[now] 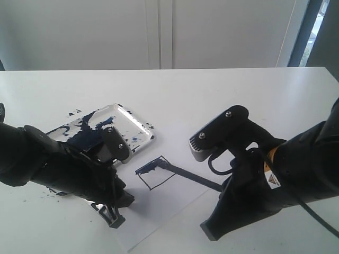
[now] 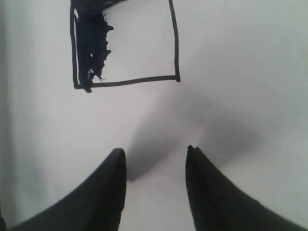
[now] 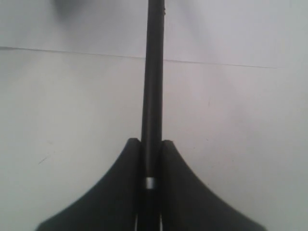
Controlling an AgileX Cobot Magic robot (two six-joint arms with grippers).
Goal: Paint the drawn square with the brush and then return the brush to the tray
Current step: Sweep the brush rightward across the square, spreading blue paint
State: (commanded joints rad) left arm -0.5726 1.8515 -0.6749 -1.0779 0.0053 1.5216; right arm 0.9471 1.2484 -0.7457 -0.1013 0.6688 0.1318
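Black, thin stick-like paintbrush is pinched between the right gripper's pressed-together fingers, its tip at the drawn square's painted edge. The left gripper, fingers spread, is over white paper near the paint-smeared white glossy tray.

At lower left of the exterior view, the left arm hides much of the tray. The right wrist view's edge cuts off the brush tip; the left wrist view's edge crops the square.
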